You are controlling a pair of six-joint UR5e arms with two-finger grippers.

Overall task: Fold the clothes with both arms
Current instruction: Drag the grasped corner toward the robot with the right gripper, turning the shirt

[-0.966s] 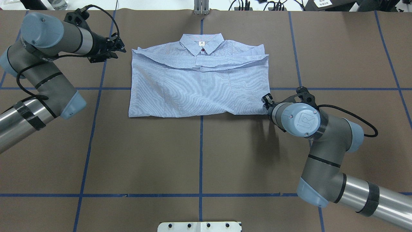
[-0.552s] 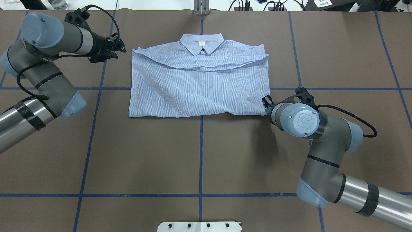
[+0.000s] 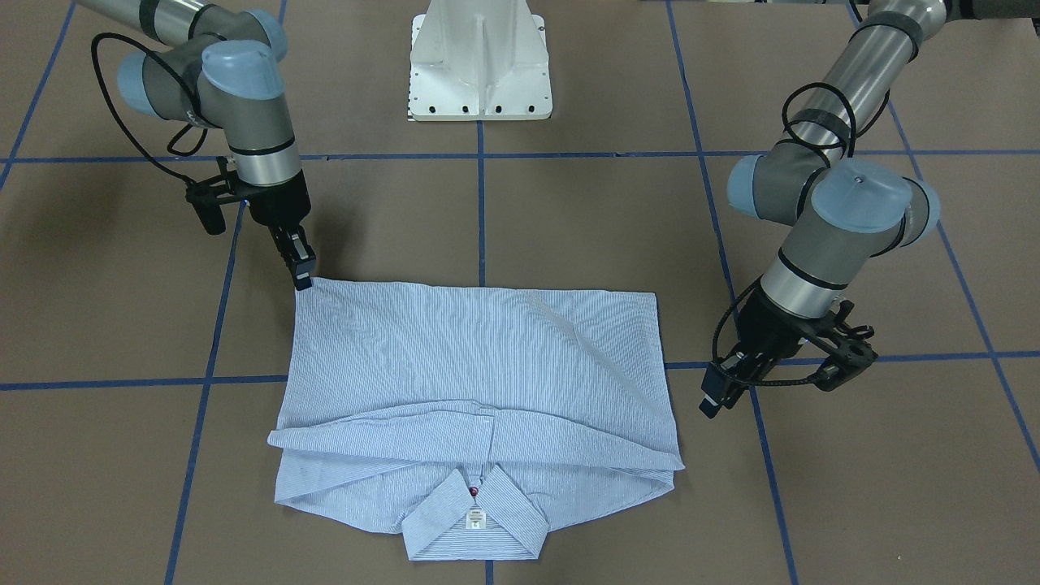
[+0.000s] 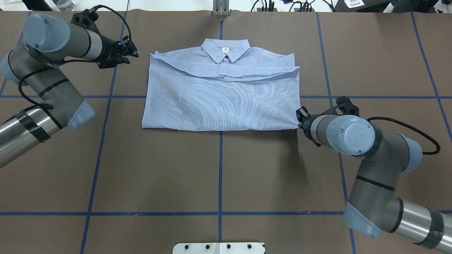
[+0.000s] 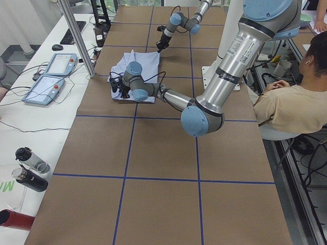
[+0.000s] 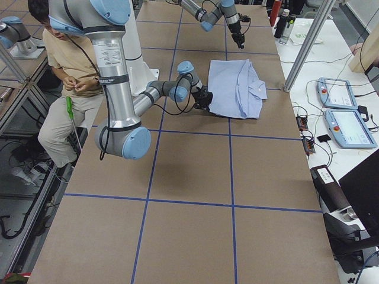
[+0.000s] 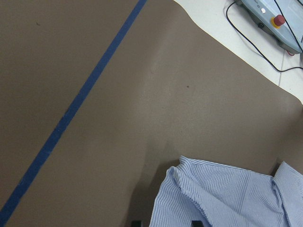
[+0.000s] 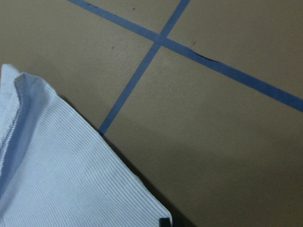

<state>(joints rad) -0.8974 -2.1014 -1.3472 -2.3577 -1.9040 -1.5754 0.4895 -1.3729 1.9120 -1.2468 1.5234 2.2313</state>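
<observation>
Now the pale blue striped shirt [image 4: 222,95] sits farther right, its corner pinched in the black right gripper [image 3: 302,276]; the black left gripper [image 4: 131,53] gapes over the brown table [image 4: 219,169].

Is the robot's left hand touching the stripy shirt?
No, the left hand is off to the side of the shirt, with bare brown table showing between them.

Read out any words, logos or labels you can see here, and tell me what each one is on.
"UR": logo on the right arm's joint cap.
Neck label on the shirt: too small to read.
Lettering on the left arm: blurred, unreadable.
</observation>
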